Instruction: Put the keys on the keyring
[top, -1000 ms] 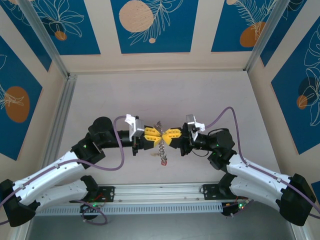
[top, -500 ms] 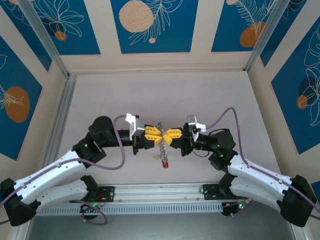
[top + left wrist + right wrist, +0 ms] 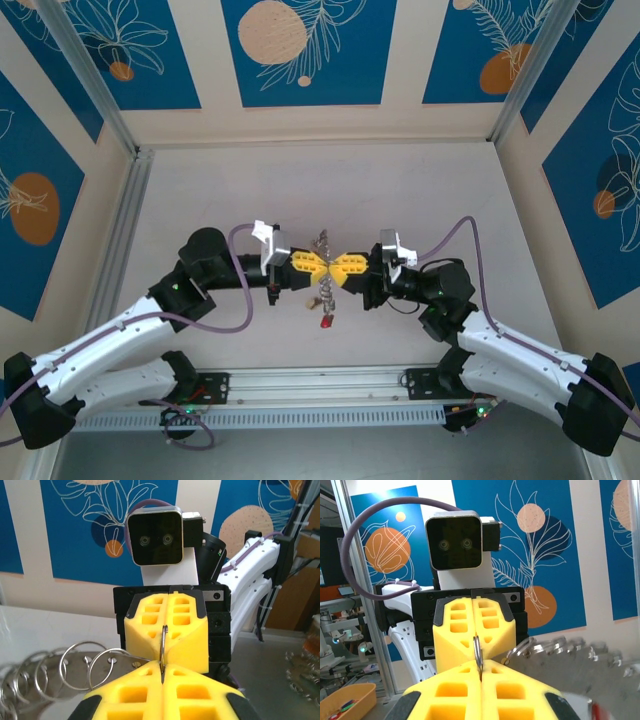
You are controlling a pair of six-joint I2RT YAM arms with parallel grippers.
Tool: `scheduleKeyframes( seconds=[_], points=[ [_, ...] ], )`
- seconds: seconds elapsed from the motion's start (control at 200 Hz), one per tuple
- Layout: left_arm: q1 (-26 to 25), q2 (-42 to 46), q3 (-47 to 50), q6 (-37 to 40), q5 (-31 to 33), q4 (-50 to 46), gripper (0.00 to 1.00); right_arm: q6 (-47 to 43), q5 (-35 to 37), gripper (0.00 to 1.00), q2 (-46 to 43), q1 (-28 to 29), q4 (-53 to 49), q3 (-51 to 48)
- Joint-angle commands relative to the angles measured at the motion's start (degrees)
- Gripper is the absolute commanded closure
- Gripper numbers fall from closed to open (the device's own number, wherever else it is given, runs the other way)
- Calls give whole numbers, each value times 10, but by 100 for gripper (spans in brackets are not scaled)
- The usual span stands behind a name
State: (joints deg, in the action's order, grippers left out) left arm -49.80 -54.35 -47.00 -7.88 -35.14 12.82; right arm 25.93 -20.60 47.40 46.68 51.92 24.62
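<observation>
Above mid-table, my left gripper (image 3: 318, 266) and right gripper (image 3: 338, 267) meet tip to tip. Both are clenched on one thin wire loop (image 3: 163, 642) of the keyring (image 3: 55, 680). Its grey plate hangs between my claws. Keys (image 3: 326, 298) and a red tag (image 3: 326, 322) dangle beneath.

White arms (image 3: 110, 345), black joints (image 3: 205, 255), purple cables (image 3: 460, 219)

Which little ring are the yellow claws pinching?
The thin upright ring, edge-on between the left gripper and right gripper; the other rings fan out ungripped.
</observation>
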Motion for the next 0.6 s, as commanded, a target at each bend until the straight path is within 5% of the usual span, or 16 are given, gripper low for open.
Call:
scheduleKeyframes(
  seconds=[0.0,0.225,0.595],
  points=[
    [10,-29,-28,2,61,27,100,-17,-81,100,0,36,-15,7],
    [11,-27,-70,46,88,-98,100,-63,-62,100,-20,43,-111,22],
    [12,-25,-121,106,111,-257,100,-114,-28,86,-37,44,-233,46]
  ],
)
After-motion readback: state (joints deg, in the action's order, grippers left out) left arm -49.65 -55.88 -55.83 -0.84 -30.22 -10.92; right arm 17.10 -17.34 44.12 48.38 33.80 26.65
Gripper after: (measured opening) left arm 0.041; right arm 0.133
